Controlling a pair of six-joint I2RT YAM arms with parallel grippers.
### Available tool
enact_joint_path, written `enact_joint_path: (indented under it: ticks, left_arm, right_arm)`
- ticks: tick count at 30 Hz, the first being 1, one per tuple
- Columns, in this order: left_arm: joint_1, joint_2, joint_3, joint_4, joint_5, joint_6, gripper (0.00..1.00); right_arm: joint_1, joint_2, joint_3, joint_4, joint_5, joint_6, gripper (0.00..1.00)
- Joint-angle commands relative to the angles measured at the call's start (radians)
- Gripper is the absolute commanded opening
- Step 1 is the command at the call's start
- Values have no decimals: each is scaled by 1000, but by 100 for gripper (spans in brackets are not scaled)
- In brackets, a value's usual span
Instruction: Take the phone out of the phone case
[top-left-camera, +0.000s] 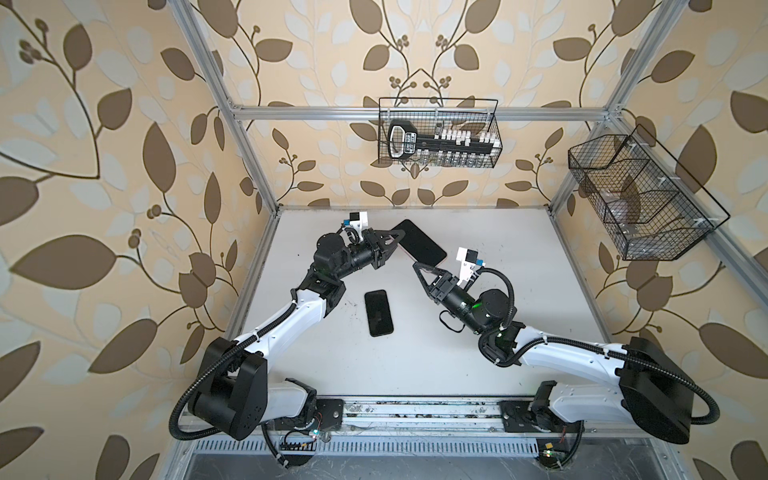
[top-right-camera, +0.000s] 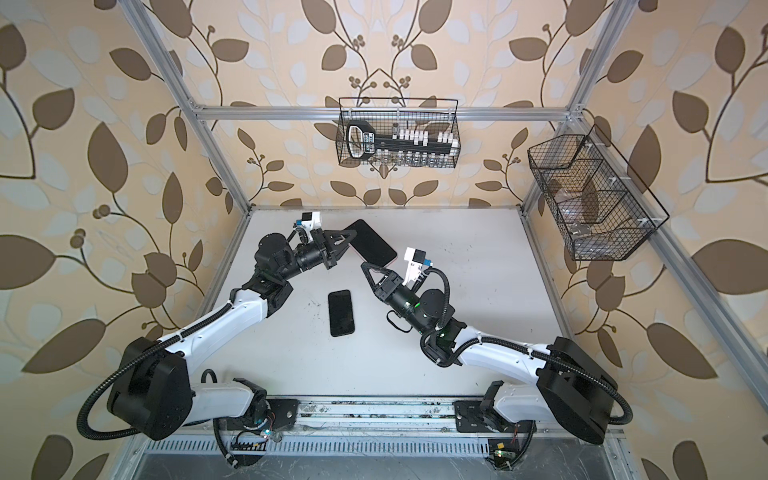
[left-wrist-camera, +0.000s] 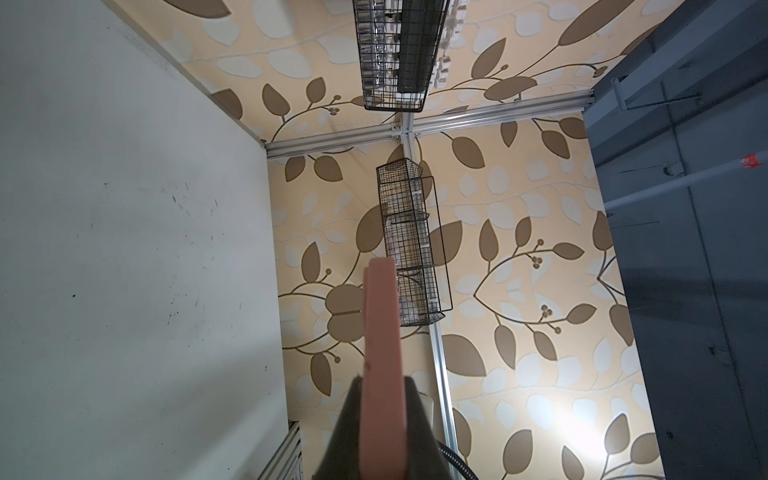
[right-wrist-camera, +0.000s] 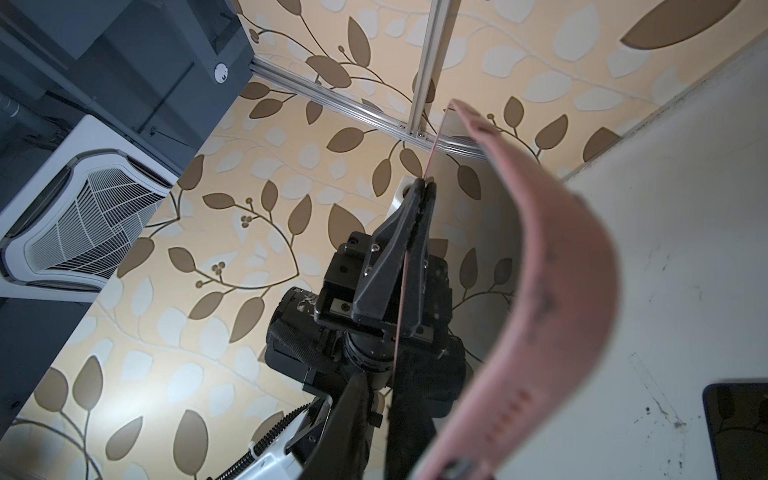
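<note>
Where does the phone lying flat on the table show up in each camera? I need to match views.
In both top views: the phone lies flat on the white table, near its middle.
Left wrist: not in it.
Right wrist: a dark corner cut off by the picture's edge, beyond the bent pink case.
Shared landmark: the table, in all four.

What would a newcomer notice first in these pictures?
A pink phone case, dark on top, hangs above the rear of the white table, pinched by the left claw with the right claw at its near corner. A black phone lies flat on the table, nearer the front.
</note>
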Motion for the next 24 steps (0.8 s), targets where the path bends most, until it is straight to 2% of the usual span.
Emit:
enact_joint_path:
  ticks: [1, 15, 24]
  left_arm:
    - [-7, -23, 25, 34, -19, 41, 0]
    - [-15, -76, 16, -34, -5, 76, 0]
    - [-15, -76, 51, -94, -1, 64, 0]
  right_arm:
    - [8, -41, -2, 57, -28, -32, 23]
    - [-21, -57, 5, 26, -70, -73, 11]
    - [-21, -107, 63, -167, -96, -248, 11]
